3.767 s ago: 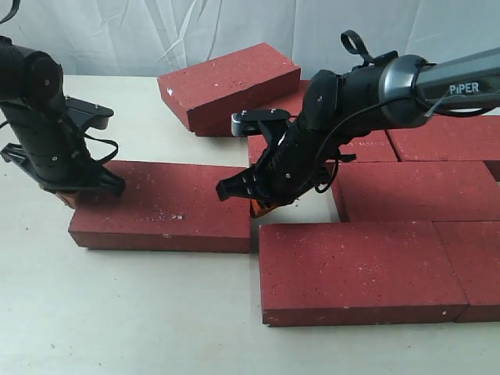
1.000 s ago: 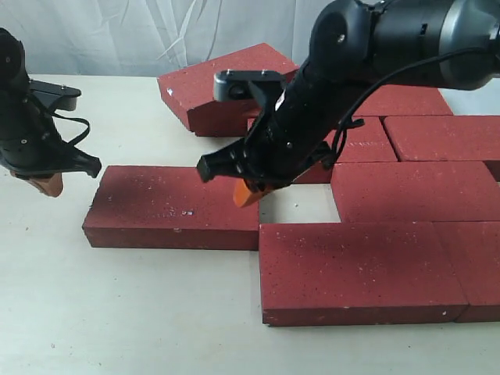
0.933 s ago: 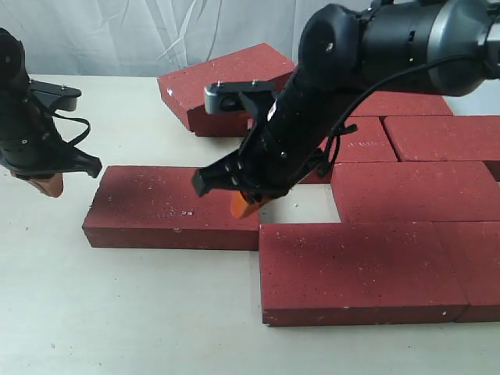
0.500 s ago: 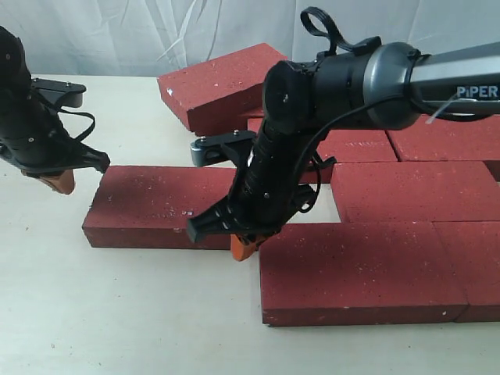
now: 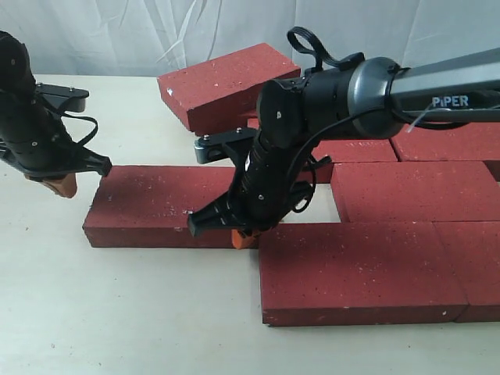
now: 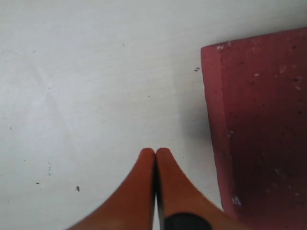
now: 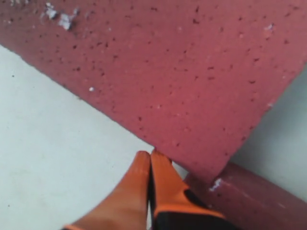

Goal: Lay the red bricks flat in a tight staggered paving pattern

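Note:
Several red bricks lie flat on the table. One loose brick [image 5: 168, 205] [image 6: 261, 129] [image 7: 177, 72] lies left of the paved group, its right end against the front paved brick [image 5: 359, 269] [image 7: 249, 201]. My right gripper [image 5: 244, 238] [image 7: 150, 154] is shut and empty, with its tips at the loose brick's front right corner, where the two bricks meet. Over bare table, just off that brick's far left corner, my left gripper [image 5: 55, 183] [image 6: 155, 151] is shut on nothing.
More paved bricks [image 5: 418, 190] [image 5: 445, 137] lie to the right and behind. A tilted brick [image 5: 230, 82] rests on another at the back. A bare patch of table [image 5: 316, 205] shows between the loose brick and the middle row. A white curtain hangs behind.
My right gripper has moved from the loose brick's right end to its front right corner. The left gripper has edged slightly away from the brick's left end.

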Robot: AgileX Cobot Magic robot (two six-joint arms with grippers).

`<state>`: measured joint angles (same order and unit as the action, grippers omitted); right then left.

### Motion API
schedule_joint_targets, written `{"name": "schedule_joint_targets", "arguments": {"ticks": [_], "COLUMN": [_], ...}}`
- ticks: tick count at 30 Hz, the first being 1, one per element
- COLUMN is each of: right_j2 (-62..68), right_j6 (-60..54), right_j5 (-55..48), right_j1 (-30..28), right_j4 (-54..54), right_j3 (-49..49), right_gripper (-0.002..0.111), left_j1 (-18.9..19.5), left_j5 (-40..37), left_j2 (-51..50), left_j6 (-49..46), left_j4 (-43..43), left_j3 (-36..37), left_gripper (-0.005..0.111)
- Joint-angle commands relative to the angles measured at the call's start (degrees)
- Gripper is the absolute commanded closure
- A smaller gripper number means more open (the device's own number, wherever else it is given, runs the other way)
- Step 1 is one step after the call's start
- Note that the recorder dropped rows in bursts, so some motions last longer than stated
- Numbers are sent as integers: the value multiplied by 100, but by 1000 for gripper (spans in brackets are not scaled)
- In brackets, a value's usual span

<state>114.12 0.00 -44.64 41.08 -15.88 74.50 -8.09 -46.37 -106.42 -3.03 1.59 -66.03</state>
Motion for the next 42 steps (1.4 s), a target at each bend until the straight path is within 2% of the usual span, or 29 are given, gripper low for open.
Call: {"name": "schedule_joint_targets", "arguments": {"ticks": [1, 8, 15, 22, 26, 32, 42], "right_j2": [-15, -15, -255, -781, -956, -997, -997], "right_j6": [111, 138, 138, 138, 138, 138, 164], "right_j5": [156, 283, -190, -880, -907, -887, -788], "right_j1": [1, 1, 1, -204, -396, -391, -391], "right_j4": [164, 187, 15, 551, 551, 620, 620], "right_j3": [-7, -7, 5, 14, 14, 14, 14], "right_gripper": [109, 109, 109, 109, 109, 109, 109], "left_j1": [8, 8, 53, 53, 53, 53, -433], "left_j5": [11, 11, -11, -42, 46, 74, 171], "left_j2": [-22, -22, -22, -564, -722, -756, -756], "left_j6": [-27, -43, 167, 10, -527, -1389, -1391], "left_j4": [32, 32, -374, 331, 1140, 2343, 2388], "left_j3": [-11, -11, -11, -11, -11, -11, -11], "left_gripper": [107, 107, 107, 107, 107, 107, 107]}}
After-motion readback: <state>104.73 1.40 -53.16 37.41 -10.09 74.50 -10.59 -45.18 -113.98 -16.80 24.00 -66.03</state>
